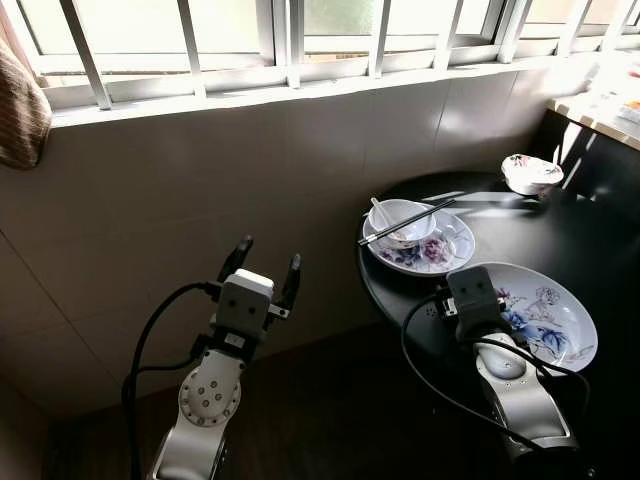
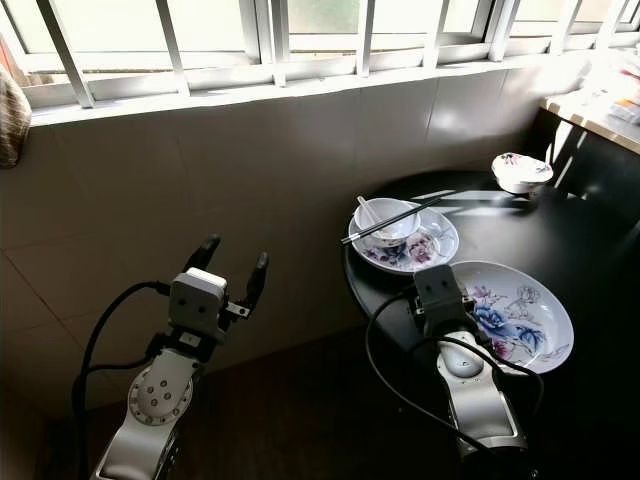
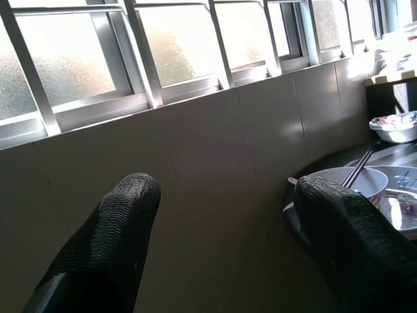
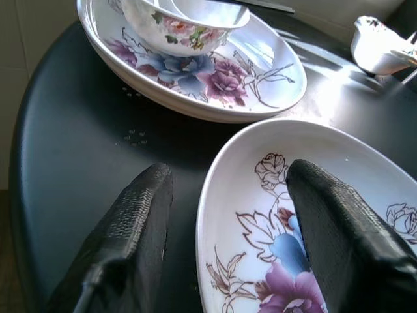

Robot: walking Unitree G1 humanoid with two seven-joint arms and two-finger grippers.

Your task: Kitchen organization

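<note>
A large flowered plate (image 1: 545, 315) lies at the near edge of the round black table (image 1: 510, 225). My right gripper (image 4: 231, 179) is open and straddles that plate's rim (image 4: 215, 189), one finger over the bare table and one over the plate's inside. Behind it a second flowered plate (image 1: 457, 250) carries a bowl (image 1: 397, 228) with a spoon (image 1: 380, 212) in it and dark chopsticks (image 1: 408, 221) laid across. A small flowered bowl (image 1: 531, 173) stands further back. My left gripper (image 1: 268, 255) is raised, open and empty, facing the tiled wall left of the table.
A tiled wall (image 1: 200, 200) under a barred window (image 1: 280, 40) runs behind everything. A pale counter (image 1: 600, 110) juts in at the back right. A brown cloth (image 1: 18, 110) hangs at the far left. Dark floor lies between my arms.
</note>
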